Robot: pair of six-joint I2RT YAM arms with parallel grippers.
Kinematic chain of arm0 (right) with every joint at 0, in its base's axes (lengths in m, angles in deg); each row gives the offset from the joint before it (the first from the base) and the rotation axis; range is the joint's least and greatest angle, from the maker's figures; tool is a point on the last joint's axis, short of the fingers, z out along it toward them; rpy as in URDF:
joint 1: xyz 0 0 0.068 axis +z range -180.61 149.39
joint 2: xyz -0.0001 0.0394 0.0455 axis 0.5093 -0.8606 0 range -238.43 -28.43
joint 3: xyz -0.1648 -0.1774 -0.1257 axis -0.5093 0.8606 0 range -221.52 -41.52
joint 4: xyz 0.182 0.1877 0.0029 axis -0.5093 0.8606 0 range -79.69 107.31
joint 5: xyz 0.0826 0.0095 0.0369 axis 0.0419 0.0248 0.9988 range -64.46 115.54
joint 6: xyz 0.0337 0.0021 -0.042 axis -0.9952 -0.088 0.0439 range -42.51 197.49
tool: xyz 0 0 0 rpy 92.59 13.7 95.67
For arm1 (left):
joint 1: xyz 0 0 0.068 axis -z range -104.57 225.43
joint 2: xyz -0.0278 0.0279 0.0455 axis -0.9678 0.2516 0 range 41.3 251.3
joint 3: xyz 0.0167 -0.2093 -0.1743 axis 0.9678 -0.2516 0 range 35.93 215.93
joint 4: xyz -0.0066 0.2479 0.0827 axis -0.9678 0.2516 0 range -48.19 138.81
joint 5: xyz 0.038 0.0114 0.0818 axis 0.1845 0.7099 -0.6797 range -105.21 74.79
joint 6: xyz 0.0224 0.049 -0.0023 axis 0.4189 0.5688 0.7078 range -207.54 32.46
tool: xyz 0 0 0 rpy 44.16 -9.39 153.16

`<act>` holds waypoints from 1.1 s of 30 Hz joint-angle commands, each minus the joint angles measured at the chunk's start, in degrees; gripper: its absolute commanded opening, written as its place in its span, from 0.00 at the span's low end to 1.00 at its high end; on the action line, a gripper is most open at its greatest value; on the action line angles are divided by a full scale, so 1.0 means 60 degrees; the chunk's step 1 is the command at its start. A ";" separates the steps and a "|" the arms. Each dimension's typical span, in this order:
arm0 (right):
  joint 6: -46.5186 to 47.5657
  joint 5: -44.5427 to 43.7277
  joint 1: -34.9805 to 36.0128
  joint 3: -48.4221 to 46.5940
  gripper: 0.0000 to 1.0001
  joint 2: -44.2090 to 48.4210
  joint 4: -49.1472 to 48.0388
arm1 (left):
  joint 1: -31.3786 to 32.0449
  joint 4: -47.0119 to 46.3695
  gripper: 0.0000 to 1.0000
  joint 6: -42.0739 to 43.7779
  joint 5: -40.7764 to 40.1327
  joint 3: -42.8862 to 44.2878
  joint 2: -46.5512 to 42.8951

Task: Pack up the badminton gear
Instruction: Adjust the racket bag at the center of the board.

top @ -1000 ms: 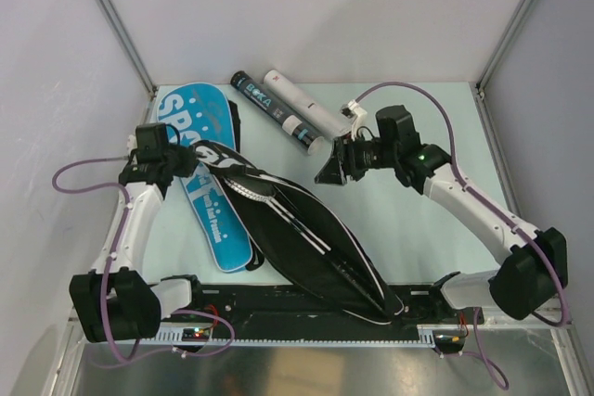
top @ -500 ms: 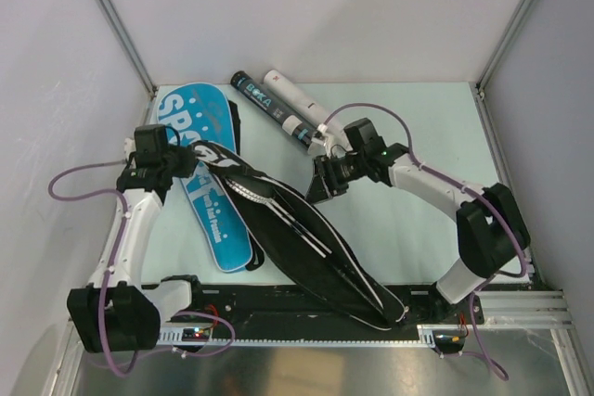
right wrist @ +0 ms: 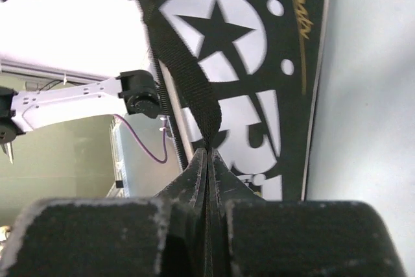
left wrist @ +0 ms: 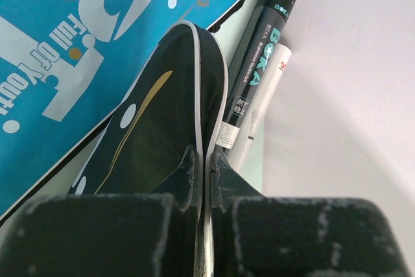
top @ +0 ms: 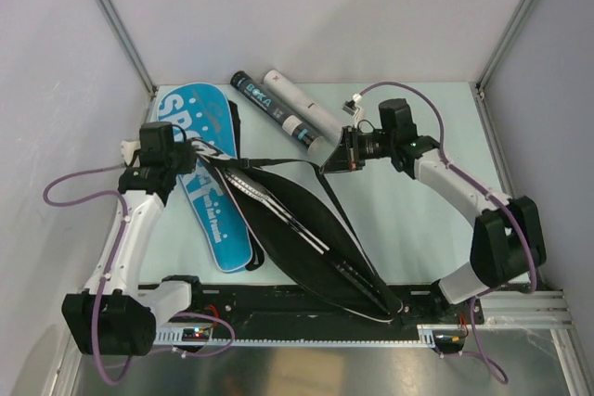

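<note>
Right gripper (top: 329,165) has pulled the strap (top: 269,162) back over pale-green table (top: 408,220)

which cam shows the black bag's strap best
Top external: most of the strap shows, taut between the black bag and the right hand. Right wrist shows only the stretch pinched in that hand. Left wrist shows none of it.

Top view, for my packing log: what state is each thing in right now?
Black bag: open, racket inside.
Strap: pulled taut.
Blue bag: lying flat, partly under the black bag.
Black tube: lying down.
White tube: lying down.
Left gripper: shut on black bag.
Right gripper: shut on strap.
</note>
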 commanded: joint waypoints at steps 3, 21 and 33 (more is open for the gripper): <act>-0.0197 -0.0047 0.0394 -0.0119 0.00 0.1272 -0.0196 | 0.0130 -0.0249 0.00 -0.0807 -0.0444 0.0583 0.0325; -0.0497 -0.5672 0.6699 0.1136 0.00 0.1246 -0.1536 | 0.0221 -0.0221 0.00 -0.1421 -0.0633 0.0345 0.0553; -0.0077 -0.7613 0.7767 0.0751 0.12 -0.0490 -0.0726 | 0.0219 -0.0229 0.00 -0.1788 -0.0316 -0.0001 0.0231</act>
